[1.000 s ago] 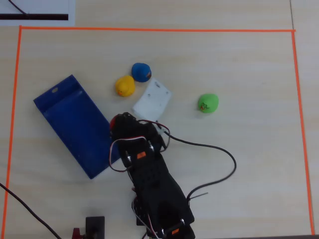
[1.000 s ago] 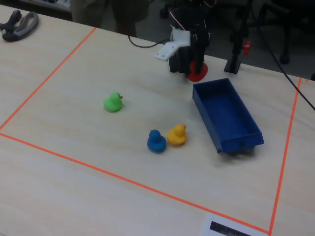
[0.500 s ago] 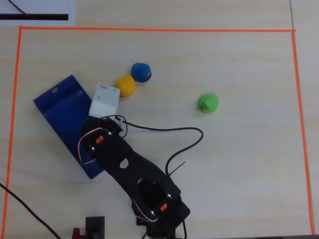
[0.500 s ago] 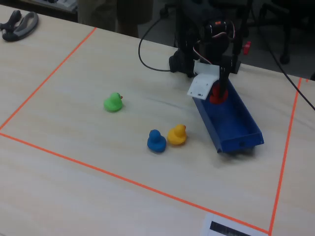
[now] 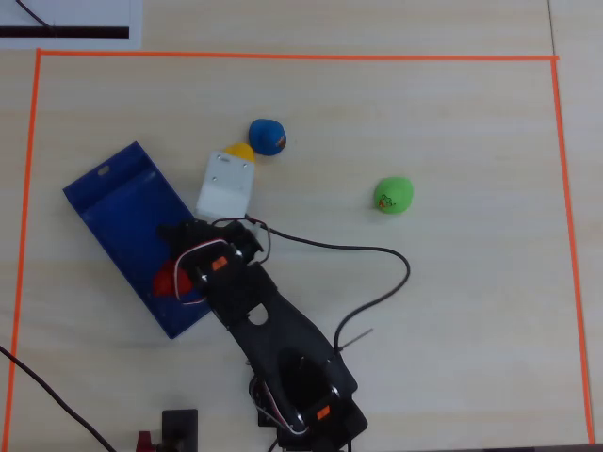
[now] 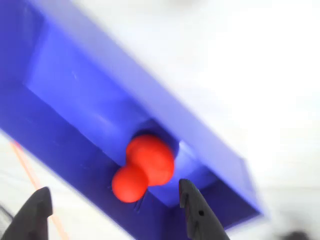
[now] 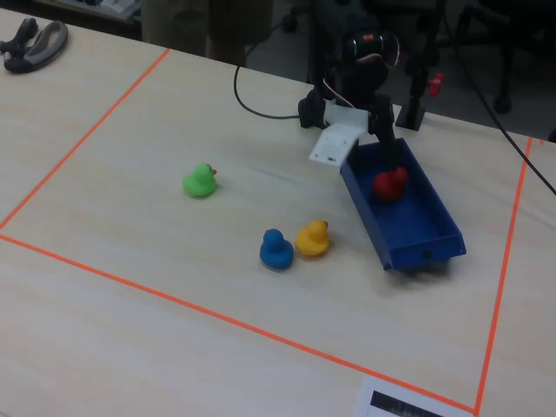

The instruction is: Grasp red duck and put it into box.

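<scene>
The red duck (image 5: 167, 281) lies inside the dark-blue box (image 5: 121, 202), near the end closest to the arm's base. In the fixed view the red duck (image 7: 389, 183) rests on the floor of the box (image 7: 421, 228). My gripper (image 6: 114, 186) hangs just above it with its jaws spread wide. In the wrist view the red duck (image 6: 144, 166) sits between the two dark fingertips (image 6: 186, 196) and touches neither. From above, the gripper (image 5: 182, 256) partly covers the duck.
A yellow duck (image 5: 241, 151) is half hidden under the arm's white wrist block (image 5: 226, 185), with a blue duck (image 5: 267, 136) beside it. A green duck (image 5: 393, 195) sits apart to the right. A black cable (image 5: 382, 252) loops over the table. Orange tape (image 5: 283, 56) frames the area.
The arm swung over the box carrying the red duck, then opened its jaws. The duck now lies loose in the box and the wrist has shifted slightly right.
</scene>
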Controlling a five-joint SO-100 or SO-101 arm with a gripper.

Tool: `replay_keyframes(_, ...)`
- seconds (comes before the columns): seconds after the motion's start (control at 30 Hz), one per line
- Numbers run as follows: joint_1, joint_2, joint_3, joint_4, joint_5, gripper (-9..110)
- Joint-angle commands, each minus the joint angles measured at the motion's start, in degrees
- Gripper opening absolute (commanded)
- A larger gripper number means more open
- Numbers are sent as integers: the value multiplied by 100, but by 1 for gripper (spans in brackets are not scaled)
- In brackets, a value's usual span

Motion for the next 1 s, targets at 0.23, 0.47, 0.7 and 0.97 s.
replay_keyframes(0.23, 1925, 3586, 677, 70, -1661, 0)
replay_keyframes(0.47, 2312, 5115, 2839, -448, -2355, 0)
replay_keyframes(0.7, 2558, 5889, 4808, -1160, -2637, 0)
replay_keyframes(0.97, 2654, 6144, 5563, -1670, -2540, 0)
